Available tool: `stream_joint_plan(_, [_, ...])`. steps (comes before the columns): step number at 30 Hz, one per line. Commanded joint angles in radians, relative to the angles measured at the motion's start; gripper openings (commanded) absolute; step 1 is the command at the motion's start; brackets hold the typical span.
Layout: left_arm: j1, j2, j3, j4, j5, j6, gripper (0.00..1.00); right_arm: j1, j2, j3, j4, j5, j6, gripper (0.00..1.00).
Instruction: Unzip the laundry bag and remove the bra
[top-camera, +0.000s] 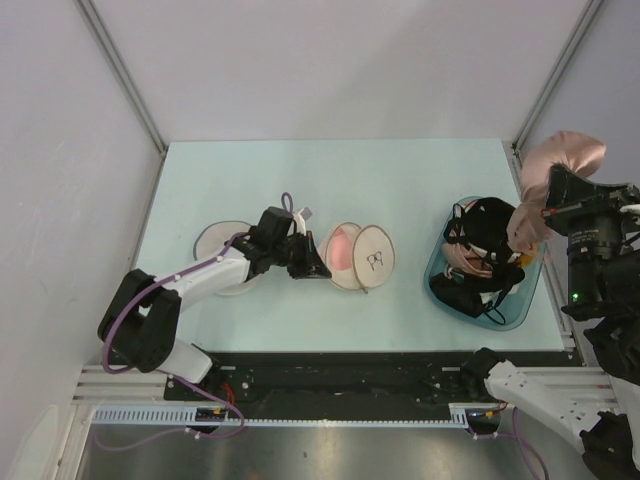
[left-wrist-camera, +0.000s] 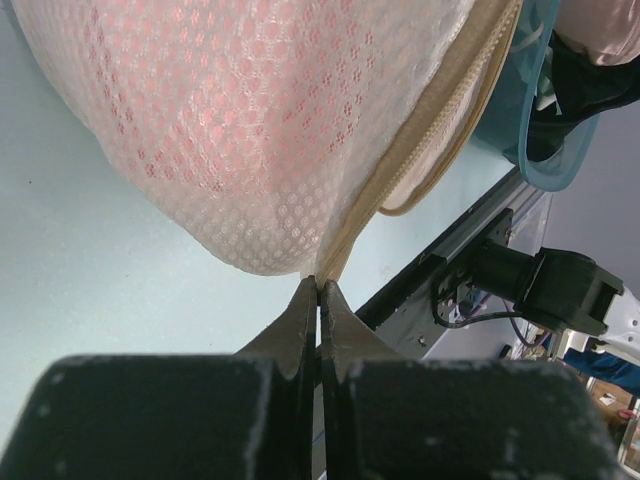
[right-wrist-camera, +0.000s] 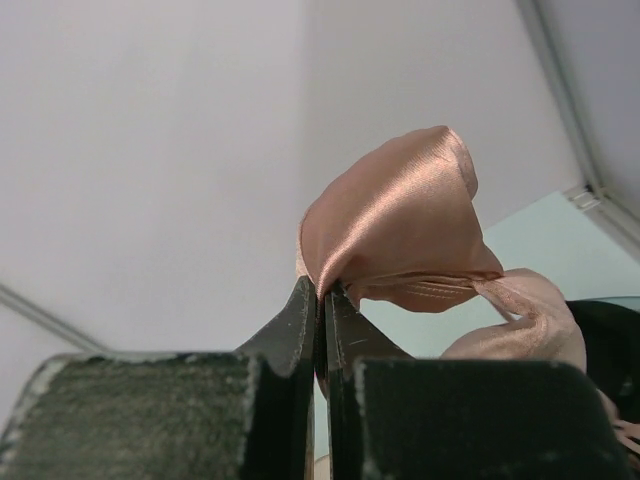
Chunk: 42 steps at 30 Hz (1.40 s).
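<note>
Laundry bag (top-camera: 375, 257) lies unzipped mid-frame on table (top-camera: 250, 180), pink bra (top-camera: 341, 250) seen in its left half. Bag rim is pinched by left gripper (left-wrist-camera: 318, 286). Satin cloth (right-wrist-camera: 400, 210) is clamped by right gripper (right-wrist-camera: 321, 291) upper right, above teal basket (top-camera: 512, 314) of black clothing (top-camera: 490, 222).

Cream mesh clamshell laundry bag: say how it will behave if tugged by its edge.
The cream mesh clamshell laundry bag probably holds its shape: its dome looks rounded though the left end effector pinches its zip edge. Looking light, it would likely slide on the smooth pale-green table rather than tip.
</note>
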Motion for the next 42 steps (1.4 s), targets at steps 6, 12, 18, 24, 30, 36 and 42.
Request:
stream_joint_plan(6, [0.005, -0.026, 0.035, 0.000, 0.022, 0.032, 0.00, 0.026, -0.017, -0.038, -0.109, 0.201, -0.043, 0.00])
stream_joint_plan(12, [0.005, -0.023, 0.038, 0.000, 0.025, 0.033, 0.01, 0.035, -0.030, -0.156, -0.167, 0.276, 0.032, 0.00])
stream_joint_plan(18, [0.005, -0.021, 0.037, -0.003, 0.023, 0.038, 0.00, -0.031, 0.000, -0.316, -0.246, 0.214, 0.154, 0.00])
stream_joint_plan(24, [0.005, -0.018, 0.026, 0.002, 0.018, 0.038, 0.00, -0.217, 0.069, -0.485, -0.289, -0.018, 0.307, 0.00])
stream_joint_plan(30, [0.006, -0.010, 0.023, 0.010, 0.025, 0.035, 0.00, -0.385, 0.207, -0.693, -0.169, -0.234, 0.332, 0.00])
stream_joint_plan(36, [0.005, -0.007, 0.003, 0.028, 0.035, 0.027, 0.00, -0.437, 0.374, -0.774, -0.027, -0.239, 0.321, 0.00])
stream_joint_plan(42, [0.005, -0.033, 0.015, 0.002, 0.031, 0.045, 0.00, -0.473, 0.528, -0.803, 0.046, -0.248, 0.316, 0.00])
